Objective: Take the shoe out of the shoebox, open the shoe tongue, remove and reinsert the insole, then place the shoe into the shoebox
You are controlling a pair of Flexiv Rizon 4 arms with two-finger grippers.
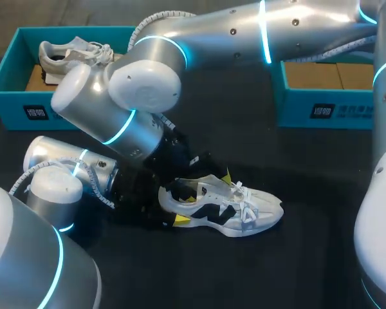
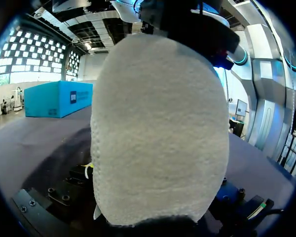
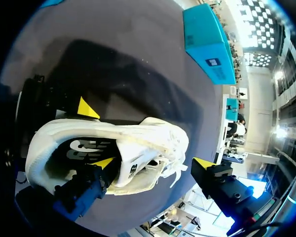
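A white shoe [image 1: 228, 207] with black panels stands upright on the dark table, toe pointing right. My left gripper [image 1: 175, 205] comes in from the lower left and clasps its heel; one yellow fingertip [image 1: 180, 220] presses the near side and the other fingertip [image 3: 87, 108] the far side. The white heel [image 2: 158, 133] fills the left wrist view and hides those fingers. My right gripper [image 3: 153, 163], reaching over from the upper right, is open above the shoe [image 3: 138, 143], with one finger down in the shoe's opening behind the tongue and the other out past the laces.
A teal shoebox [image 1: 13, 103] at the back left holds another white shoe [image 1: 71, 55]. A second teal box [image 1: 321, 109] sits at the back right. My right arm's thick silver links span the table's middle, over the left box's front.
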